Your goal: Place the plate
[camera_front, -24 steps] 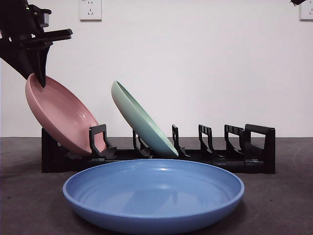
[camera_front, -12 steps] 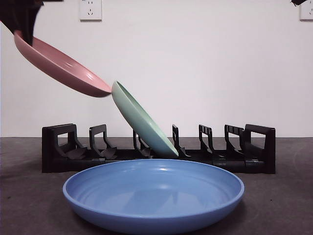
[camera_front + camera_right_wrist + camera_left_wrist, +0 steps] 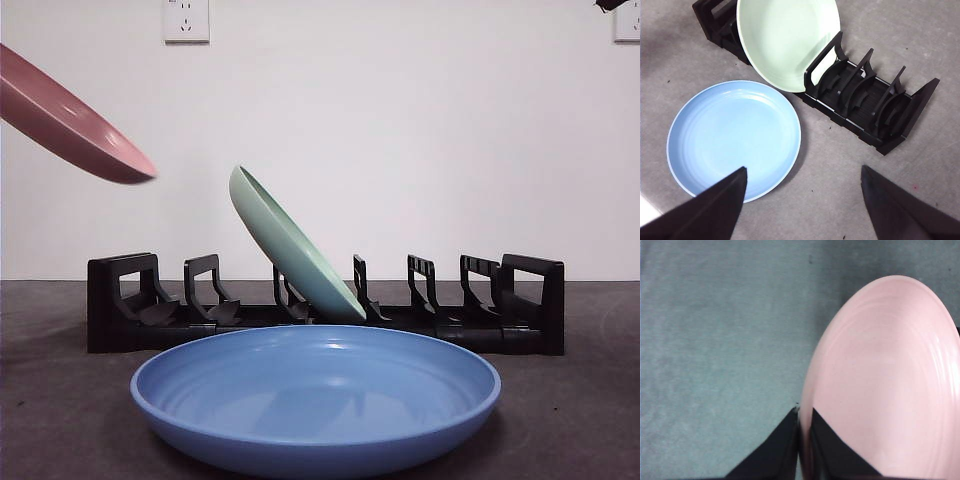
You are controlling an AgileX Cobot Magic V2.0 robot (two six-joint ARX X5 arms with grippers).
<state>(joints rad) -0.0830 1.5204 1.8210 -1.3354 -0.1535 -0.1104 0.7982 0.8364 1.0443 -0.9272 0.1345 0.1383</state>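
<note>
1. Front view. Pink plate [image 3: 70,125]: in the air at the upper left, tilted, its lower edge pointing toward the green plate [image 3: 290,250] and well clear of it; the holder is cut off by the picture's edge. Black rack [image 3: 325,310]: on the grey counter [image 3: 570,400]; the green plate leans in a middle slot, the other slots hold nothing. Blue plate [image 3: 315,400]: flat on the counter, in front of the rack. Black tip at the top right corner: a waiting arm.

2. Left wrist view. Left gripper [image 3: 805,415]: jaws closed onto the rim of the pink plate [image 3: 885,385], one jaw on each face of the rim; the plate extends away from the gripper above bare counter [image 3: 715,340].

3. Right wrist view. Right gripper [image 3: 802,172]: jaws spread wide, holding nothing, high above the counter. Below it: blue plate [image 3: 732,135] lying just beside the rack [image 3: 865,105]; green plate [image 3: 787,40] leaning in the rack.
</note>
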